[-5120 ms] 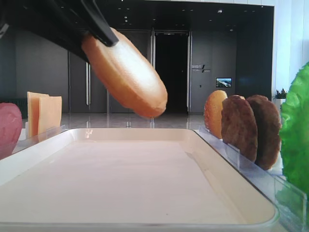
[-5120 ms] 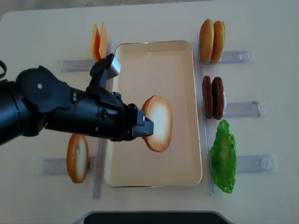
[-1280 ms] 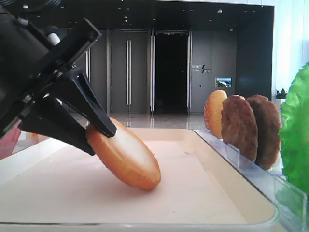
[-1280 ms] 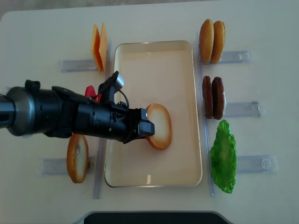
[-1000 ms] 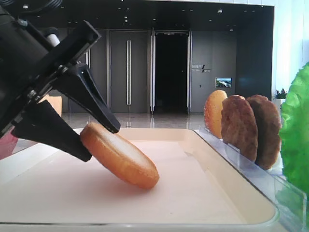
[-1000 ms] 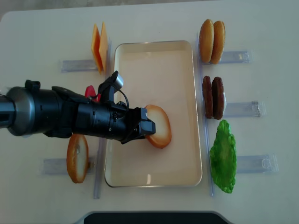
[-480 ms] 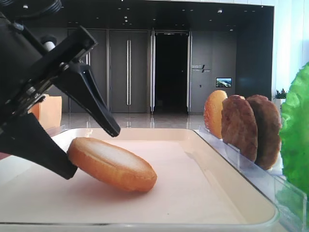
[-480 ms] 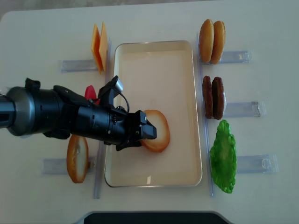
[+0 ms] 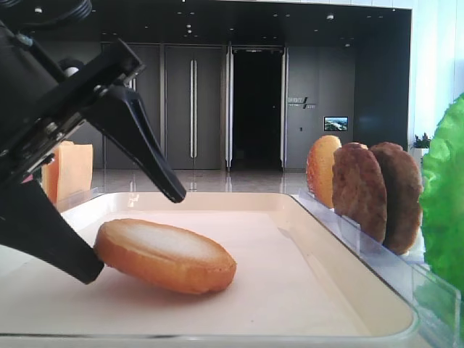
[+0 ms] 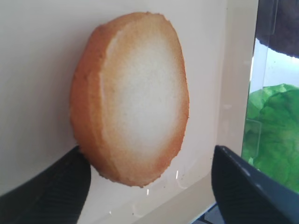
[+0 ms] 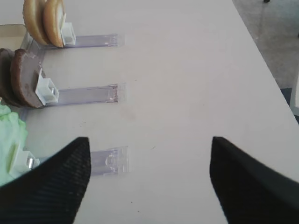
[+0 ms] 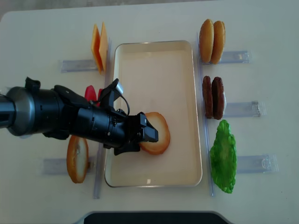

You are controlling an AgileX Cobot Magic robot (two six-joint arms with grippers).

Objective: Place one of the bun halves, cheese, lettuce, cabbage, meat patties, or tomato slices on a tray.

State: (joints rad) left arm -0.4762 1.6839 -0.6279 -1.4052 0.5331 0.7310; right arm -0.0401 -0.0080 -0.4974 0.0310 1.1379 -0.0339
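Note:
A bun half (image 9: 165, 255) with a pale face and golden-brown rim lies almost flat on the cream tray (image 9: 290, 290), its left edge a little raised against my lower finger. My left gripper (image 9: 130, 235) is open wide around it, one finger above and one at its left rim. From above, the bun half (image 12: 159, 133) sits in the tray's (image 12: 154, 70) lower middle, with the left gripper (image 12: 145, 140) reaching in from the left. The left wrist view shows the bun half (image 10: 135, 98) between the spread fingers. My right gripper (image 11: 149, 144) is open over bare table.
Two meat patties (image 12: 212, 98), two golden buns (image 12: 211, 35) and lettuce (image 12: 223, 156) stand in clear racks along the tray's right side. Cheese slices (image 12: 99, 46), red slices (image 12: 90, 92) and another bun half (image 12: 77, 158) stand on the left. A clear rack (image 11: 110, 161) lies by the right gripper.
The left gripper's jaws have spread wide and let go of the bun half, which has tipped from steeply tilted down to nearly flat on the tray.

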